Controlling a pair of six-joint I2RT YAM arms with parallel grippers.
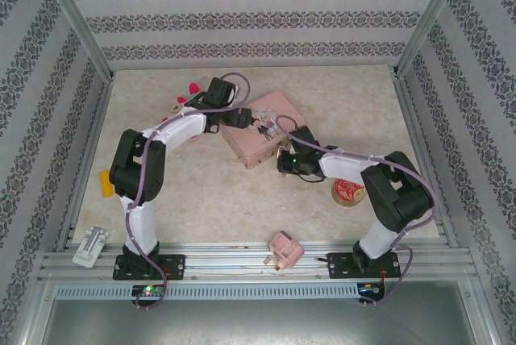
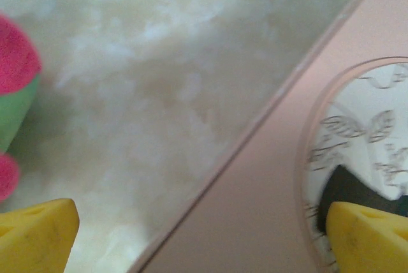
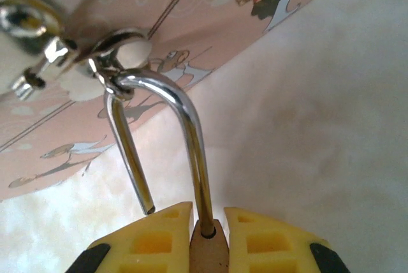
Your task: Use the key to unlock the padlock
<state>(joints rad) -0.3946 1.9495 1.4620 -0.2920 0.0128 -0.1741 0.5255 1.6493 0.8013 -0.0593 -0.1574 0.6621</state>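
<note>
Two arms meet at the pink tin (image 1: 256, 147). Well left of the tin, a yellow block (image 1: 103, 182) sits by the edge of the table (image 1: 201, 200), and a white clip-like piece (image 1: 90, 246) rests on the near rail, left of the tin and nearer. Just left of the tin's far corner lies a pink-and-green toy (image 1: 181, 103), partly covered by the left forearm. The left gripper (image 2: 204, 241) hangs over the tin's left edge with its yellow fingertips (image 2: 35, 235) spread wide, one above bare table, the other above the white oval picture on the lid; it holds nothing. At the tin's near right side, the right gripper (image 3: 208, 217) pinches the brass body of the padlock (image 3: 197, 158) between its yellow fingers (image 3: 153, 241). The padlock's silver shackle runs through the ring of the tin's clasp (image 3: 121, 46), and its shorter leg hangs free of the body. From above, the right gripper and its cable cover that side of the tin. Right of the tin, beside the right arm, lies a round roll (image 1: 348, 192) with a red pattern. Nearer than the tin, at the table's edge, lies a pink plug-like block (image 1: 284, 248).
</note>
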